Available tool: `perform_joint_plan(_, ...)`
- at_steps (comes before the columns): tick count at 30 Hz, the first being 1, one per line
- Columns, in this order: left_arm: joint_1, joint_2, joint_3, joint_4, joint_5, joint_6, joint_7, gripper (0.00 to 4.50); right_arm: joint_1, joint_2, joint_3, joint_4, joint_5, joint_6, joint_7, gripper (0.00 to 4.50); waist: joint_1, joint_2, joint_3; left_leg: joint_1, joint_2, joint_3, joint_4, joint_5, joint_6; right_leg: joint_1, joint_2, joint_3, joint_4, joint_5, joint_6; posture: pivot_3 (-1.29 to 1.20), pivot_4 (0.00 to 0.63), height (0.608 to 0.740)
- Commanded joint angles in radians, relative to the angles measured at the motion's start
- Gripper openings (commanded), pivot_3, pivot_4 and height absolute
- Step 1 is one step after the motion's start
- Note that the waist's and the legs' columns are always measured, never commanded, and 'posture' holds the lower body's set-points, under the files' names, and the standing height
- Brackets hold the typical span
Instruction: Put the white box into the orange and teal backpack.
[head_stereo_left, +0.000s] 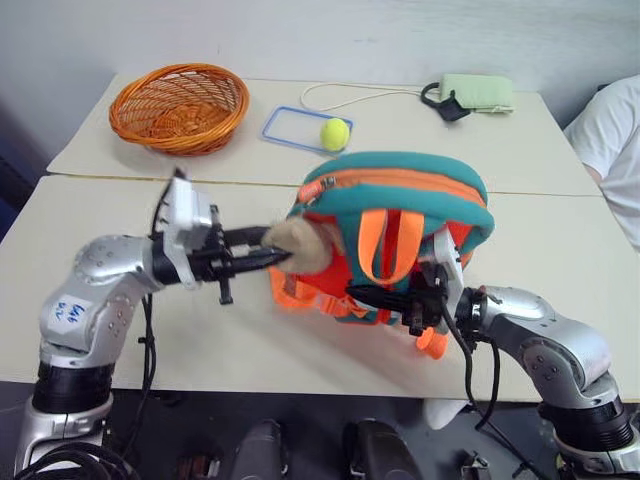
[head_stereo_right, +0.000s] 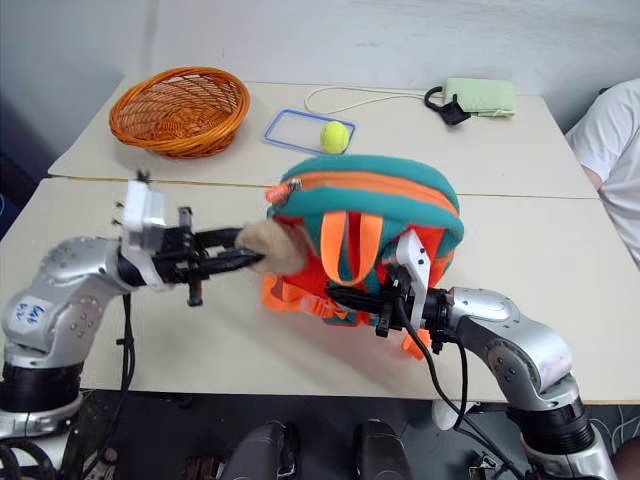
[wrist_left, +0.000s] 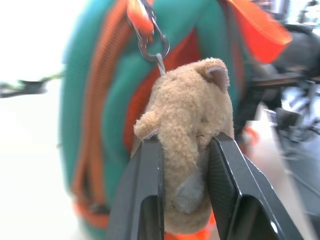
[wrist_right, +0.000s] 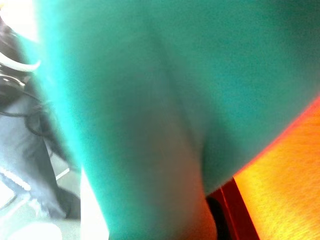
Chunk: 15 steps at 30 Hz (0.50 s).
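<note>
A: Orange and teal backpack (head_stereo_left: 395, 235) is upright near the middle of the front table (head_stereo_left: 250, 340), straps toward the robot, zip along the top looks shut.
B: And the L gripper (head_stereo_left: 268, 259)?
A: Fingers (wrist_left: 145, 200) pinched on the tan plush toy (wrist_left: 187, 140) hanging by a metal ring off the pack's left side. Toy's squeezed between both fingers, so it's clamped, not gaping.
B: R gripper (head_stereo_right: 345, 296)?
A: Low at the pack's front, among the orange webbing and teal straps, jaws closed tight. It seems to grip strap material, can't tell exactly what – the wrist cam is just blurred teal fabric w/ orange at one edge.
B: White box?
A: Can't spot it on either table.
B: Back table?
A: Orange wicker basket (head_stereo_left: 180, 105) at its left end, clear blue-rimmed tray (head_stereo_left: 297, 128) mid-table w/ a yellow ball (head_stereo_left: 334, 134) at its right edge, green pouch (head_stereo_left: 478, 93) w/ a white cord toward the far right corner. A person's white sleeve (head_stereo_left: 608, 140) at the right edge.
</note>
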Motion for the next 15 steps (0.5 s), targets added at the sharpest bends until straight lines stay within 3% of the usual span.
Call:
perform_joint_plan(1,-0.046,0.056,0.075,0.106,-0.031,0.036,-0.009,0.86,0.001,0.001,-0.032,-0.047,0.027,0.012,-0.027,0.0,0.0,0.0,0.0,0.0,0.0,0.0,0.0,0.0,0.0,0.0,0.0,0.0,0.0,0.0,0.0,0.0,0.15,0.74)
perform_joint_plan(5,-0.054,0.21,-0.029,0.236,0.091,0.055,-0.118,0.86,-0.01,-0.015,-0.021,-0.057,0.017,0.023,-0.034,0.0,-0.002,0.0,0.0,0.0,0.0,0.001,-0.001,0.0,0.0,-0.001,0.0,0.0,0.0,0.0,0.0,0.0,0.15,0.74)
perform_joint_plan(11,-0.161,0.137,-0.057,0.371,0.104,0.094,-0.063,0.86,0.006,-0.006,-0.037,-0.077,0.039,0.039,-0.062,0.0,0.008,0.001,0.001,-0.001,0.0,0.001,0.001,-0.001,0.001,-0.001,-0.001,0.0,0.0,0.0,0.0,0.0,0.15,0.74)
perform_joint_plan(15,-0.154,0.118,-0.174,0.357,0.148,0.194,-0.073,0.86,0.02,-0.005,-0.043,-0.094,0.055,0.047,-0.077,0.0,0.001,0.001,0.001,-0.002,-0.001,0.001,0.0,-0.001,0.001,-0.001,-0.001,0.0,0.001,0.0,0.0,0.0,0.15,0.74)
